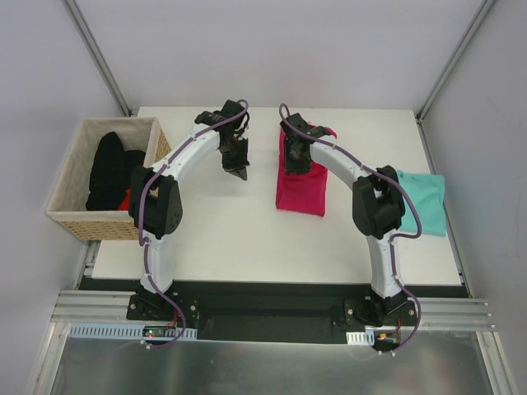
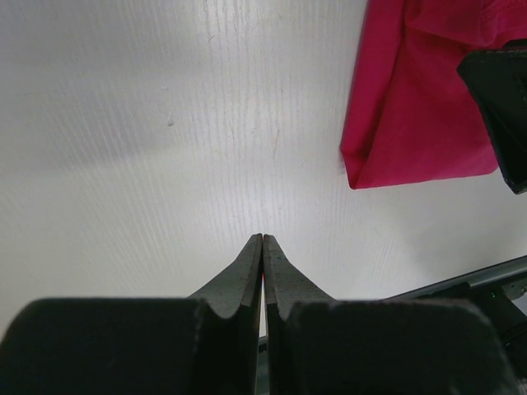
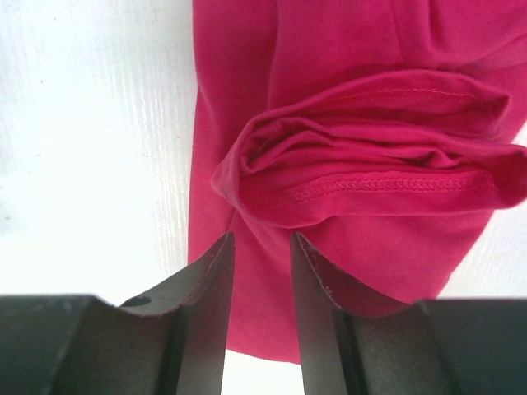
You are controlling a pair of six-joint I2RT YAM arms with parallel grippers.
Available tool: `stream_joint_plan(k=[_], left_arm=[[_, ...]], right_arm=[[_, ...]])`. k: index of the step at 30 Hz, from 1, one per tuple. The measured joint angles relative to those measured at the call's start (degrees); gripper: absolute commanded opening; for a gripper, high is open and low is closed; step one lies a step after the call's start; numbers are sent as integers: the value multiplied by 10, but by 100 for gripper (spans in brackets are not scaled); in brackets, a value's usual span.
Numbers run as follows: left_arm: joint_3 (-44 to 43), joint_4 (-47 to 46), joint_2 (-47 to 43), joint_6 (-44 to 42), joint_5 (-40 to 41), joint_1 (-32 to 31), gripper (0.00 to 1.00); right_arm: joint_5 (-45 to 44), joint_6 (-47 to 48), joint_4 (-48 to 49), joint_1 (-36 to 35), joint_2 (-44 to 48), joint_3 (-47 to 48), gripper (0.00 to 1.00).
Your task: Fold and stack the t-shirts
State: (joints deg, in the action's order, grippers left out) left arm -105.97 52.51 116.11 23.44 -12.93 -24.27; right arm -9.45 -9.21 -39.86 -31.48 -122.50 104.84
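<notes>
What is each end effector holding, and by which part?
Nothing. The left end effector is shut empty over the table; the right end effector is open above the magenta t-shirt, gripping no cloth.

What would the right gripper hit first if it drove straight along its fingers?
The pink t-shirt, most likely its bunched hemmed fold just past the parted fingertips of the right gripper. Depth is unclear; it could meet the flatter cloth beside the fold first.
</notes>
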Motion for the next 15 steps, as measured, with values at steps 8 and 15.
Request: stream_joint_plan(k=[8, 15], left_arm=[[0, 0, 0, 2, 0, 0, 0], [-9, 0, 0, 2, 0, 0, 0]], right_arm=[[40, 27, 13, 18, -4, 0, 41], [71, 39, 24, 41, -9, 0, 41]])
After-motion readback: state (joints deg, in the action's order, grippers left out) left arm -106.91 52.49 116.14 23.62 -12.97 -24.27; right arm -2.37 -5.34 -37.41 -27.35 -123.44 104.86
